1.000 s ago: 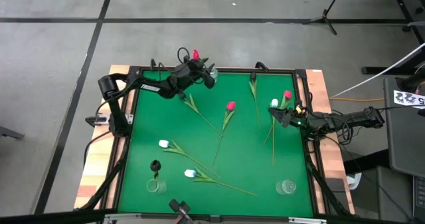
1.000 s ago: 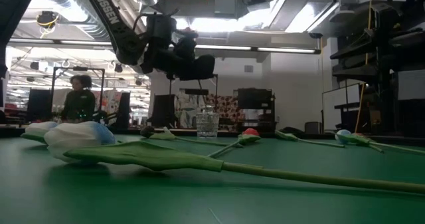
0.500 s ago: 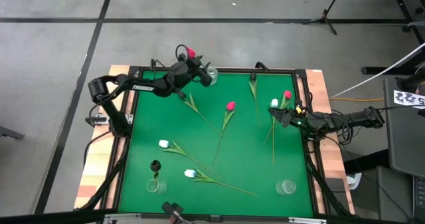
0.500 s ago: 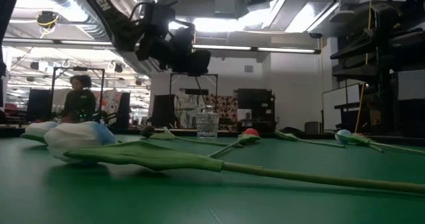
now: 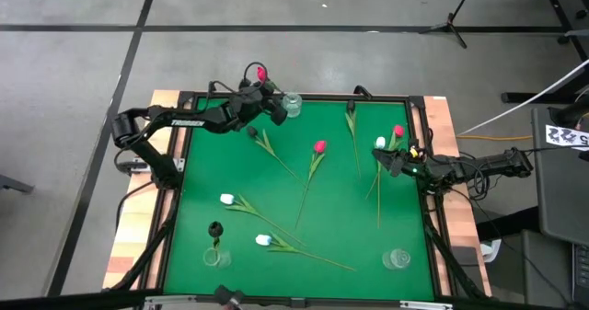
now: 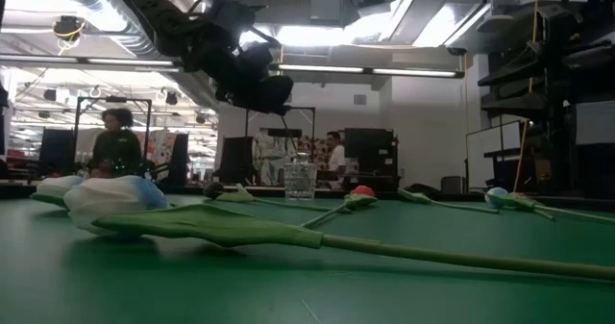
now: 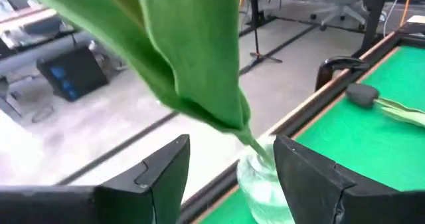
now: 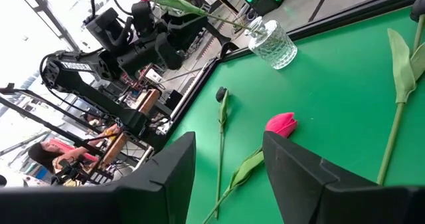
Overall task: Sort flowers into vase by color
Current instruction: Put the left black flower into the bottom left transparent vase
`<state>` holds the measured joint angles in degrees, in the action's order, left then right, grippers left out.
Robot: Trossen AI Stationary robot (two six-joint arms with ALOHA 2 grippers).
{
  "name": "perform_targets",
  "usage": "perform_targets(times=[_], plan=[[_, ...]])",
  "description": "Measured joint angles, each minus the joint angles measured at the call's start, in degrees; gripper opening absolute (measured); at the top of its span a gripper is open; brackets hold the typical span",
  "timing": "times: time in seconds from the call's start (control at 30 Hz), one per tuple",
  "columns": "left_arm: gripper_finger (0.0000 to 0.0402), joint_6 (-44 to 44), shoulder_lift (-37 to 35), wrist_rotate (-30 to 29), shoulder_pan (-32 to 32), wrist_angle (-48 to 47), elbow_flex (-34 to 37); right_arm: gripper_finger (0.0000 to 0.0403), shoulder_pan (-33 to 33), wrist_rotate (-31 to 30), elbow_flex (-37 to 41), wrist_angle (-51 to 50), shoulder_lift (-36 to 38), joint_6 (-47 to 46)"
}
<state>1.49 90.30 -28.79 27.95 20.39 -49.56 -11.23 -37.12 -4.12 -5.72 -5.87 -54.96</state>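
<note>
High view first: the left gripper (image 5: 260,97) is at the far edge of the green table (image 5: 340,209), next to a clear glass vase (image 5: 292,104) in the far-left part. Its fingers are open around the stem of a pink tulip (image 5: 261,73), whose head hangs out past the table edge. In the left wrist view the stem end (image 7: 255,146) reaches into the vase mouth (image 7: 262,177), and a broad green leaf (image 7: 179,58) fills most of the frame between the fingers (image 7: 153,177).

Right gripper (image 5: 386,160) is held above the table near the right edge, and the pictures do not settle whether its fingers are open or shut. Beside it lie a pink tulip (image 5: 398,132) and a white tulip (image 5: 380,143). Another pink tulip (image 5: 319,147) lies mid-table. Two white tulips (image 5: 227,199) lie in the near-left part. A dark tulip (image 5: 214,228) stands in a vase at the near-left corner (image 5: 214,257), and another vase (image 5: 398,258) stands near-right.
</note>
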Motion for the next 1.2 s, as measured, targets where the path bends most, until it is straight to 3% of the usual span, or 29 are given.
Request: perform_targets(times=[0.33, 0.6, 0.73, 0.97, 1.2], plan=[[0.0214, -10.7, -6.8, 0.5, -3.0, -22.1, 0.0, 0.0177, 0.0, 0.0, 0.0, 0.0, 0.0, 1.4], [0.0214, -20.3, -10.5, 10.2, -5.6, -32.8, 0.0, 0.0177, 0.0, -0.2, 0.0, 0.0, 0.0, 1.5], [0.0214, -15.9, -10.5, 19.6, -7.5, -33.5, 0.0, 0.0177, 0.0, -0.1, 0.0, 0.0, 0.0, 1.5], [0.0214, -3.3, -10.1, 28.2, -10.9, -33.5, 0.0, 0.0177, 0.0, 0.1, 0.0, 0.0, 0.0, 1.5], [0.0214, 5.8, -8.5, 31.1, -10.6, -34.4, 0.0, 0.0177, 0.0, 0.1, 0.0, 0.0, 0.0, 1.5]])
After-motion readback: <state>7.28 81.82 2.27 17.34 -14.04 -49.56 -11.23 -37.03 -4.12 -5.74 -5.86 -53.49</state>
